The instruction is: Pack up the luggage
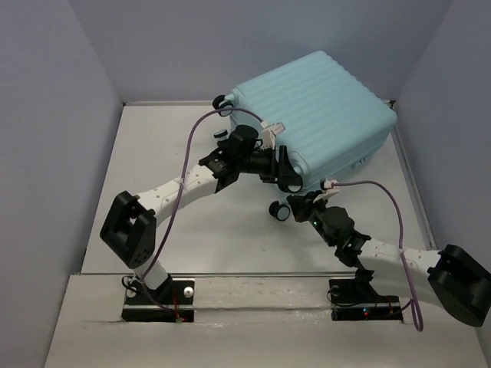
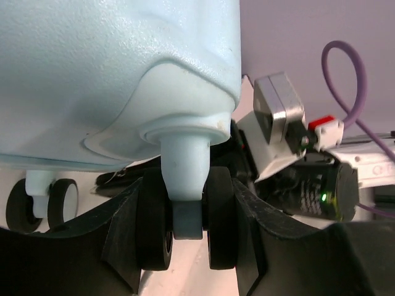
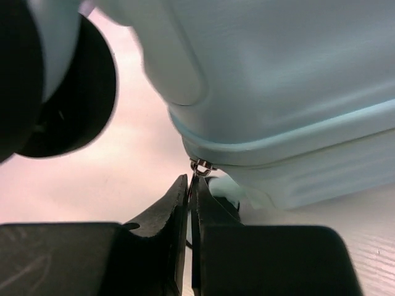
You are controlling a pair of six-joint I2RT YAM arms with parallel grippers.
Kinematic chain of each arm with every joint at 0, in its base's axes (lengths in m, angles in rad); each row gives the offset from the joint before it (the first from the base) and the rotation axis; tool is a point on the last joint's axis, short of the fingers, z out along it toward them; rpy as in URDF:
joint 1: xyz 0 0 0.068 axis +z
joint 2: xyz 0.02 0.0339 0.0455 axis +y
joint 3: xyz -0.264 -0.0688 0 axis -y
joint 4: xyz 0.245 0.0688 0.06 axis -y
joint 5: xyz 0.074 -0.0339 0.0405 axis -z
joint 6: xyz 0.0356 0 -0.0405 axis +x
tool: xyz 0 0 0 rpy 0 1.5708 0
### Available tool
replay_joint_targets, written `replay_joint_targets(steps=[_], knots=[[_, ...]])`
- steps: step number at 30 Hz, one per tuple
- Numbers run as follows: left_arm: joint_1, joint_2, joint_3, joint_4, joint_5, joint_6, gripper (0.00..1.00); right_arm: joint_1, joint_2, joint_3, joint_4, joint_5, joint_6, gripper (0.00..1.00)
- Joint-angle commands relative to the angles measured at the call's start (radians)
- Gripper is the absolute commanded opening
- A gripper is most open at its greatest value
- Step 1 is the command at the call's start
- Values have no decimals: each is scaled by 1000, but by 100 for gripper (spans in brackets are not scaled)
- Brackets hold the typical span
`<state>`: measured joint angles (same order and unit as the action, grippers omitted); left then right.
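Left end effector (image 2: 187, 237) braces a wheel (image 2: 221, 222) while the right end effector (image 3: 190, 203) takes the zipper of the shut suitcase (image 1: 318, 107).
I have the suitcase lying at the far right corner of the table (image 1: 153, 153). My left fingers are spread partway and clamp the twin wheel between them, which I judge keeps the case from sliding. My right fingers are pressed together, pinching the small metal zipper pull (image 3: 199, 166) at the seam, apparently so I can draw it along and open the shell for packing.

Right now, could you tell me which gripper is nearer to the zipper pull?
Right. The right gripper is shut, tips at the zipper pull on the luggage; the left gripper clasps a wheel, apart from it.
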<state>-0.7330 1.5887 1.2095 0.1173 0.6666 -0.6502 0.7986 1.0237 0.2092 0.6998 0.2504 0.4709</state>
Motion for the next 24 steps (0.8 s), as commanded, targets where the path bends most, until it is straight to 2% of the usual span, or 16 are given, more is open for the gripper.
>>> replay_joint_targets(steps=[1,2,3,5,7,12,13,14,17,19,20,21,23,24], knots=[[-74,40,314,367,-87,-129,6,234,56,62,236,-135,74,7],[-89,57,330,375,-93,-153,6,234,102,65,327,-123,81,7],[-103,60,340,389,-101,-154,6,234,125,68,328,-109,81,7],[-134,57,319,491,-134,-215,6,234,174,81,435,-45,92,7],[-190,47,282,559,-166,-267,6,234,269,90,596,64,103,7],[-324,56,184,755,-340,-327,7,234,522,208,973,271,98,7],[-347,63,174,775,-361,-331,14,234,556,228,1004,305,110,7],[-396,89,173,807,-405,-328,17,234,603,242,1018,369,136,7],[-477,138,163,938,-440,-367,17,234,648,304,1018,449,210,7],[-503,183,177,989,-447,-407,18,234,687,373,1018,391,204,7],[-514,195,191,996,-440,-414,22,234,696,393,1018,356,184,7],[-514,208,208,990,-423,-425,42,244,694,397,1018,302,143,7],[-494,154,202,948,-411,-404,66,244,665,337,1015,319,132,7],[-484,121,176,920,-423,-341,86,244,624,296,1015,351,152,7]])
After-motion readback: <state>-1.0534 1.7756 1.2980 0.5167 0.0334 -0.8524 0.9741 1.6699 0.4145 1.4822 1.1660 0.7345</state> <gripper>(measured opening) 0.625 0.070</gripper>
